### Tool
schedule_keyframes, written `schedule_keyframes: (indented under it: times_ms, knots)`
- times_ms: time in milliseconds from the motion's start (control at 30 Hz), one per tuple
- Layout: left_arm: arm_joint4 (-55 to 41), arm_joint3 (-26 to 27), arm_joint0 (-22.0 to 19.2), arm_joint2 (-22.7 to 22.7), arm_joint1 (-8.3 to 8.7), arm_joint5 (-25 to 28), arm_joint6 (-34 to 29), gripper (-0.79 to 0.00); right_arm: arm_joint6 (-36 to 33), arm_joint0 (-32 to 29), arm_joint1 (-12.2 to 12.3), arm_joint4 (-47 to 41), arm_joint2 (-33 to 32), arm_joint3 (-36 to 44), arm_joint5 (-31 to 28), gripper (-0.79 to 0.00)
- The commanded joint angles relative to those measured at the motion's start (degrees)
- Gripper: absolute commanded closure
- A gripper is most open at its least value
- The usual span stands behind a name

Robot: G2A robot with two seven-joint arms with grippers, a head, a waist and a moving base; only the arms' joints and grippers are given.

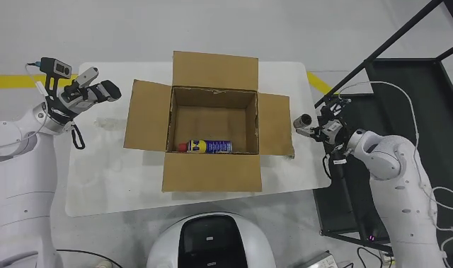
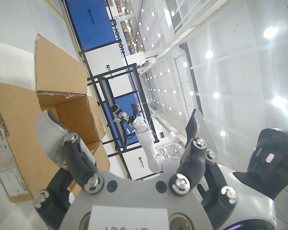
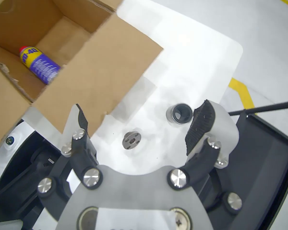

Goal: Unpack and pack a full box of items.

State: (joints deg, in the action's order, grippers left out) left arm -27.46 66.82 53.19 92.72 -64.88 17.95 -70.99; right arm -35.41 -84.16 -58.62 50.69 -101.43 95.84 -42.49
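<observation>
An open cardboard box (image 1: 214,80) stands mid-table with all its flaps folded out. A blue and yellow spray can (image 1: 207,146) with a red cap lies on its side on the box floor, against the wall nearest me; it shows as the spray can (image 3: 39,64) in the right wrist view. My left gripper (image 1: 105,92) hangs open and empty over the table's far left corner, tilted upward, its fingers (image 2: 50,130) wide apart. My right gripper (image 1: 306,122) is open and empty just beyond the box's right flap (image 3: 98,72), above bare table.
A small metal disc (image 3: 132,140) and a short metal ring (image 3: 179,114) lie on the white table (image 1: 283,176) under the right gripper. A black rack (image 1: 368,162) stands close against the table's right edge. The left flap (image 2: 12,125) carries paper labels.
</observation>
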Motion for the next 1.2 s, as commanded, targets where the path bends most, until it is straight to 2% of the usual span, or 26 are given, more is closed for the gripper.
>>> schedule_keyframes:
  times_ms: [0,200,433,900,1000,1167]
  knots:
    - [0.0,0.0,0.0,0.0,0.0,0.0,0.0,-0.785,-1.3,0.1,0.2,-0.5,0.9,2.3,-2.3,-0.785]
    - [0.0,0.0,0.0,0.0,0.0,0.0,0.0,-0.785,-3.8,3.4,0.3,-1.5,8.5,6.1,-6.1,-0.785]
    - [0.0,0.0,0.0,0.0,0.0,0.0,0.0,-0.785,-3.4,12.5,-0.8,0.8,21.8,3.0,-5.0,-0.785]
    - [0.0,0.0,0.0,0.0,0.0,0.0,0.0,-0.785,-3.8,12.3,-0.8,1.3,22.4,3.1,-5.0,-0.785]
    - [0.0,0.0,0.0,0.0,0.0,0.0,0.0,-0.785,-6.3,14.9,-1.0,0.6,26.5,2.7,-6.5,-0.785]
    - [0.0,0.0,0.0,0.0,0.0,0.0,0.0,-0.785,-10.3,24.1,-2.5,-0.6,36.2,-2.2,-5.8,-0.785]
